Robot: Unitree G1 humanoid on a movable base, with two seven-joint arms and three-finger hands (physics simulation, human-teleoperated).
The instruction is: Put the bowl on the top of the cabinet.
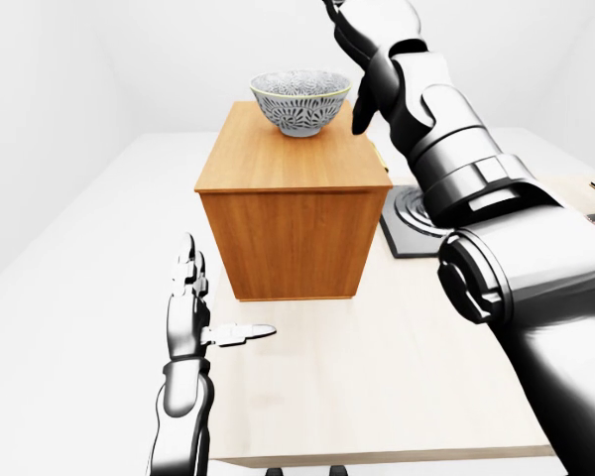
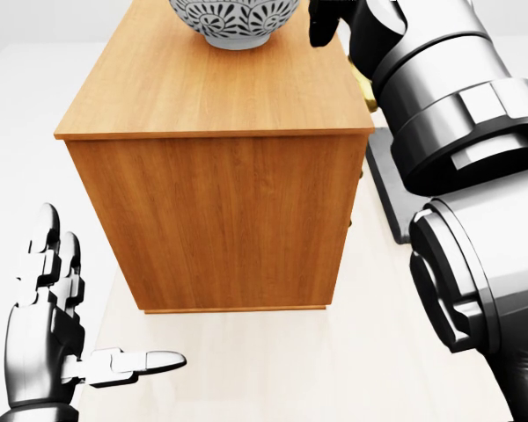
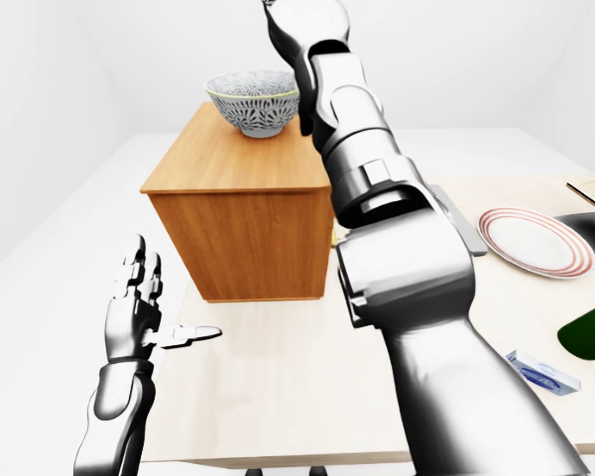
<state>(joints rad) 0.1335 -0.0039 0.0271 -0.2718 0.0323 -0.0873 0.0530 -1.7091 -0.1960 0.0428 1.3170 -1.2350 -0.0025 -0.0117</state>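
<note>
In the left-eye view I see the bowl (image 1: 300, 100) sitting upright on top of the cabinet (image 1: 293, 203), toward its far end. My right hand (image 1: 362, 40) is raised just right of the bowl, apart from it; I cannot tell how its fingers stand. In the head view my left hand (image 2: 57, 330) hangs low with fingers spread wide, holding nothing. In the right-eye view a striped plate (image 3: 531, 243) lies on the table (image 3: 278, 392).

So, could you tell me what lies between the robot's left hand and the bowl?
In the left-eye view, the cabinet stands between the left hand and the bowl, plus bare tabletop.
</note>
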